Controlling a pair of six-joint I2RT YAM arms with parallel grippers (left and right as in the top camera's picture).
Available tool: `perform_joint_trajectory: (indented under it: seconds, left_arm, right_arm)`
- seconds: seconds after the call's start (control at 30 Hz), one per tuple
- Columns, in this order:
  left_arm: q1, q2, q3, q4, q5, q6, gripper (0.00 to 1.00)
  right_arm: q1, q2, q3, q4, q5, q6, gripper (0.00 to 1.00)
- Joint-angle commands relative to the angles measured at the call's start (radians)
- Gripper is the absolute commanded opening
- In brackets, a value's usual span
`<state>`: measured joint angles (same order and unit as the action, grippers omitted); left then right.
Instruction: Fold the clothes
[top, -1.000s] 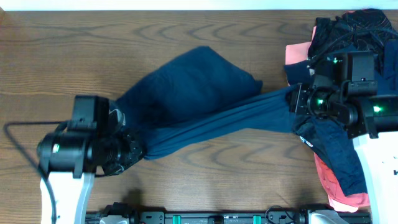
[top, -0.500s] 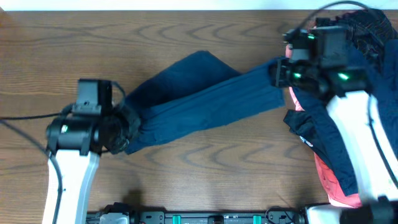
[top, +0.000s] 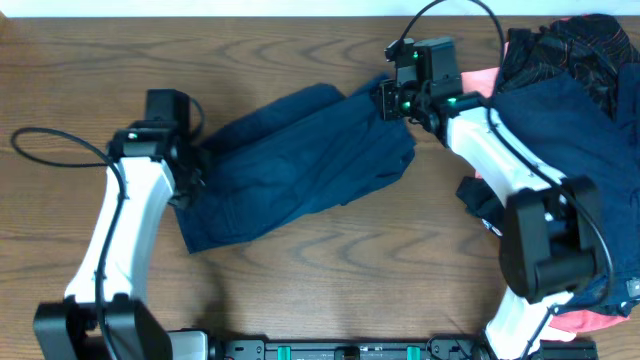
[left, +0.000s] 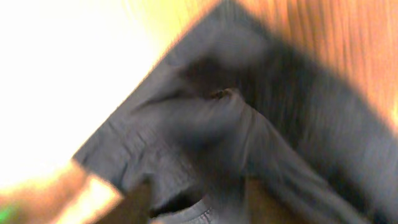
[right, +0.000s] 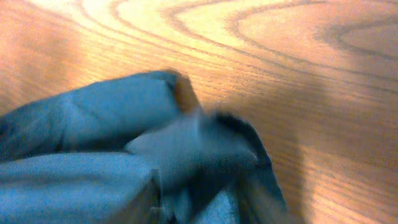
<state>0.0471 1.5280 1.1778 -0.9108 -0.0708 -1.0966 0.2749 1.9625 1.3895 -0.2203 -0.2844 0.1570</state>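
Observation:
A navy garment (top: 300, 165) lies doubled over on the wooden table (top: 300, 40), running from front left to back right. My left gripper (top: 192, 165) is at its left edge. In the blurred left wrist view its fingers (left: 140, 202) stand apart, with loose navy cloth (left: 205, 130) between and beyond them. My right gripper (top: 385, 100) is at the garment's far right corner. Its fingers (right: 149, 196) also stand apart over a bunched fold of blue cloth (right: 93, 124).
A pile of clothes fills the right side: a black patterned piece (top: 570, 45), a navy one (top: 560, 110) and pink ones (top: 480, 80). The right arm reaches across the pile's left edge. A black cable (top: 50, 145) loops off the left arm.
Both arms swung toward the far side, carrying the stretched garment. It now lies folded over on the table. Both grippers went from shut on the cloth to open.

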Motion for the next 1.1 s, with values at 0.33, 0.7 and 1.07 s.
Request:
perform_joint_trajectory:
  seconds: [0.33, 0.7, 1.07]
  left_arm:
    - [0.127, 0.038, 0.004, -0.024, 0.018, 0.249, 0.97]
    - [0.127, 0.049, -0.145, 0.023, 0.035, 0.338, 0.98]
    - [0.125, 0.053, -0.244, 0.221, 0.334, 0.592, 0.98]
  right_arm:
    - [-0.006, 0.011, 0.019, -0.261, 0.053, -0.047, 0.57]
    - [0.017, 0.177, 0.001, -0.523, 0.227, -0.025, 0.43]
    - [-0.105, 0.082, 0.001, -0.696, 0.463, 0.148, 0.47]
